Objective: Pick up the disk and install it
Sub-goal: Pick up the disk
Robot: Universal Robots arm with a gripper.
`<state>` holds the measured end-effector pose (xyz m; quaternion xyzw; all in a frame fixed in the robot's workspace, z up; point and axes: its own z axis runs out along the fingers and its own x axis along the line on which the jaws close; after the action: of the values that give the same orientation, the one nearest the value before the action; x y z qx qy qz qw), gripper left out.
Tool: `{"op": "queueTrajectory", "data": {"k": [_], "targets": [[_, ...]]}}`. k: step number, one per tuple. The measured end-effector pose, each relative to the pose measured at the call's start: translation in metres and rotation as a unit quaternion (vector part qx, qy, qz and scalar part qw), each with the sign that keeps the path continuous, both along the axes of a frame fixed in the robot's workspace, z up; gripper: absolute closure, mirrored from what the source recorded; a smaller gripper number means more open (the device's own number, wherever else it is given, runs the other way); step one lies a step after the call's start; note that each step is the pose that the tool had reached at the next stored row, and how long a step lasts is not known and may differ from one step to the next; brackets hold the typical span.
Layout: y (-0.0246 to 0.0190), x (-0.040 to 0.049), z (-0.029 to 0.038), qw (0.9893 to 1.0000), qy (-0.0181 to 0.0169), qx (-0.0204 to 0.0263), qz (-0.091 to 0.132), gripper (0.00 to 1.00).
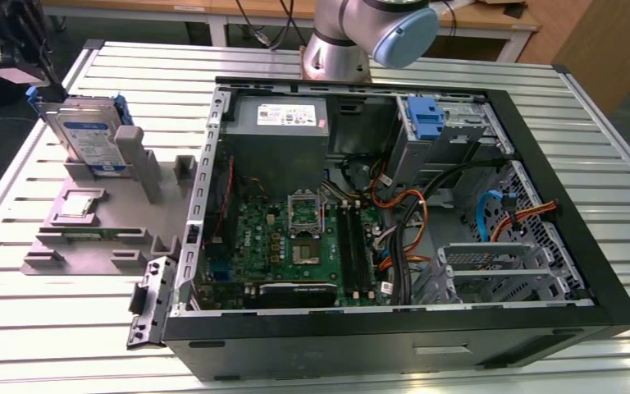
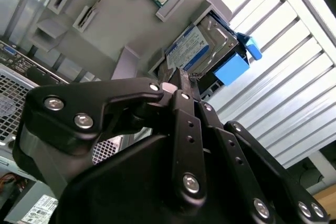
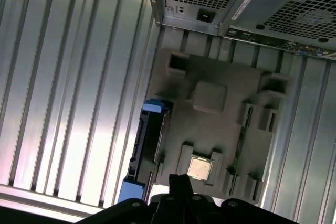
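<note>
Slatted metal desk up front, with the open computer case lying on it. Beside that, on the exterior view's left, sits a grey holder, and the disk stands on edge at its far end. The tool hovers just above, tips together, gripping nothing.

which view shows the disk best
The exterior view: the disk stands upright in the grey holder, with its label face plain to see. In the second wrist view the gripper covers part of it; in the first wrist view it is edge-on.
</note>
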<state>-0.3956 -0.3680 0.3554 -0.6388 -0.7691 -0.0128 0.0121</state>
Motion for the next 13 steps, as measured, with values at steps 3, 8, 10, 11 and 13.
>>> {"op": "queueTrajectory", "data": {"k": [3,8,10,11,13], "targets": [[0.0012,-0.0043,-0.0015,1.0,0.0008,-0.0001,-0.002,0.9],[0.0047,-0.0116,-0.0022,1.0,0.0009,0.0,-0.003,0.9],[0.0071,-0.0124,-0.0025,1.0,0.0011,-0.0001,-0.004,0.9],[0.0085,-0.0125,-0.0028,1.0,0.0013,0.0,-0.005,0.9],[0.011,-0.0126,-0.0035,1.0,0.0019,-0.0001,-0.006,0.9]]}}
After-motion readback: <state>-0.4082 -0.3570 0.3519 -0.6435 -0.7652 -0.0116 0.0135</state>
